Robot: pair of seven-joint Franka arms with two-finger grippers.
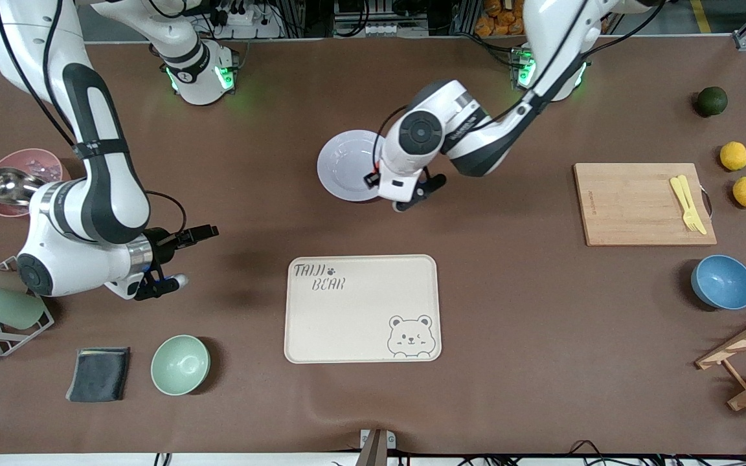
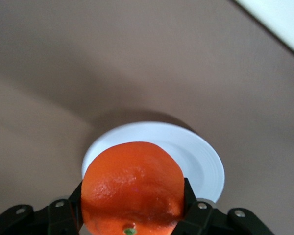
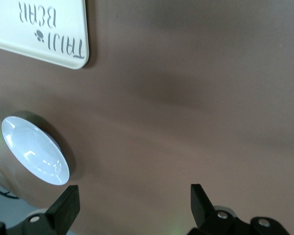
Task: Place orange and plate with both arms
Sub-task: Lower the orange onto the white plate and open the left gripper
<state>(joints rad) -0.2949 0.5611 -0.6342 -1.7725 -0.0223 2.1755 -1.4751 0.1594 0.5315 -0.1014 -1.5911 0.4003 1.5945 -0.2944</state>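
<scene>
**Carrying the Orange Over the Plate**

Hovering at the plate's edge, the left gripper is clamped on the orange, one finger on each side of the fruit. The plate lies flat on the brown table, farther from the front camera than the bear-printed tray and well apart from it.

To do this step well, I would centre the fruit over the plate's shallow well before lowering — not over the rim, where a round orange would likely roll off. Letting go low and gently should keep it from bouncing.

The right gripper waits, jaws spread wide and holding nothing, over bare table toward the right arm's end, near the green bowl. Open room surrounds the plate on all sides — the tray's rim is the nearest edge to mind.
</scene>
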